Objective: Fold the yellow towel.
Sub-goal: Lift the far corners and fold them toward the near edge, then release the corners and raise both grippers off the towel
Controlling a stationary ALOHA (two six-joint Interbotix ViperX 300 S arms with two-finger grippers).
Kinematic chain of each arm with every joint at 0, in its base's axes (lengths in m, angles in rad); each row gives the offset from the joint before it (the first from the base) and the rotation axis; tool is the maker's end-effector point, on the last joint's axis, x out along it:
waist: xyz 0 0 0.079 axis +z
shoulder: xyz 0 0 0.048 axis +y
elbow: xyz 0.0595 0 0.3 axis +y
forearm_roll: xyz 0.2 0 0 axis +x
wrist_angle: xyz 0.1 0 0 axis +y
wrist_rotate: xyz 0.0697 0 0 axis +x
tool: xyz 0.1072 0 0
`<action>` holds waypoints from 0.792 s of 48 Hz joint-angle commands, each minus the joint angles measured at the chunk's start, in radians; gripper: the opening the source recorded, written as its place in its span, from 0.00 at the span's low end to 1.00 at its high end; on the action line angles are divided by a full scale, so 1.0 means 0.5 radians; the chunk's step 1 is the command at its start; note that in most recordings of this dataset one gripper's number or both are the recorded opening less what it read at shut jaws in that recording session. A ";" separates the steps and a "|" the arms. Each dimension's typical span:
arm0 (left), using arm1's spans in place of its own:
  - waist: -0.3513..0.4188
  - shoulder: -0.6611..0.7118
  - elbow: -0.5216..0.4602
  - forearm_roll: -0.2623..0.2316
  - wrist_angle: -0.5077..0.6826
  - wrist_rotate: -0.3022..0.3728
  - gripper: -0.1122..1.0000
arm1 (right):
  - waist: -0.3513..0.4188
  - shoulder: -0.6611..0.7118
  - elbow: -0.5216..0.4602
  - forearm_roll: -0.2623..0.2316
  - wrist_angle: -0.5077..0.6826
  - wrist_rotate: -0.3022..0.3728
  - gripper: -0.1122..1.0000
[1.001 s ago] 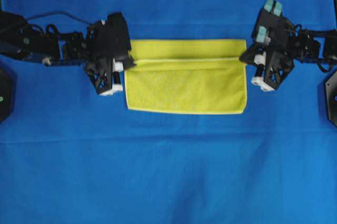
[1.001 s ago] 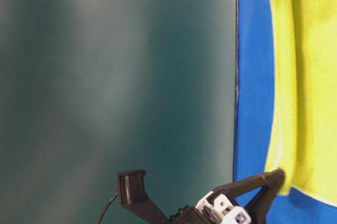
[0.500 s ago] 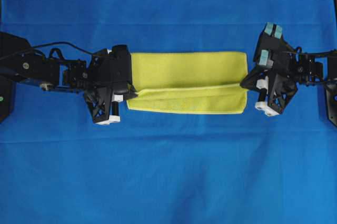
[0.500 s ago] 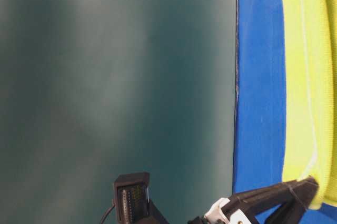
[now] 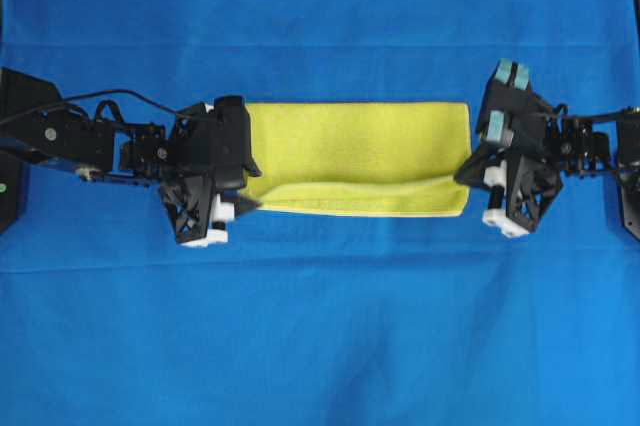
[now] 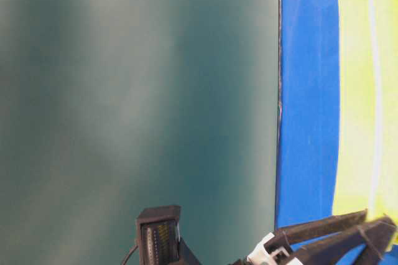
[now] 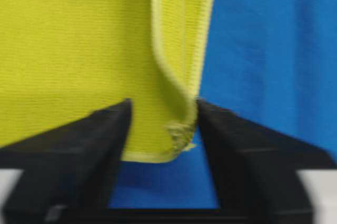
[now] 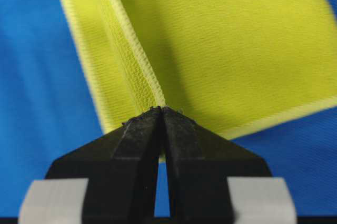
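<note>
Fold laid over, release under way

The yellow towel is spread on the blue cloth; the left gripper is parted around its corner, while the right gripper is pinched on the hem, steadying the fold.

Both arms are matte black, built of blocky motor housings with triangular cut-out brackets and small white blocks near the wrists. The left arm trails a thin black cable and shows a small green dot on its body, while the right arm carries pale teal pieces on top. The jaws are black, tapered wedges with pale grey mounts behind them.
</note>
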 commanded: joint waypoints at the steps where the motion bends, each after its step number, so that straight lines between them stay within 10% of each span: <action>1: -0.046 -0.031 -0.043 -0.006 -0.015 0.012 0.65 | 0.071 -0.003 -0.046 0.025 -0.006 0.003 0.27; 10: -0.064 -0.107 -0.034 -0.006 0.018 0.028 0.70 | 0.120 -0.025 -0.049 0.040 0.012 0.000 0.69; 38: 0.417 -0.153 -0.052 -0.003 0.021 0.291 0.69 | -0.589 -0.095 -0.080 -0.325 0.055 -0.031 0.62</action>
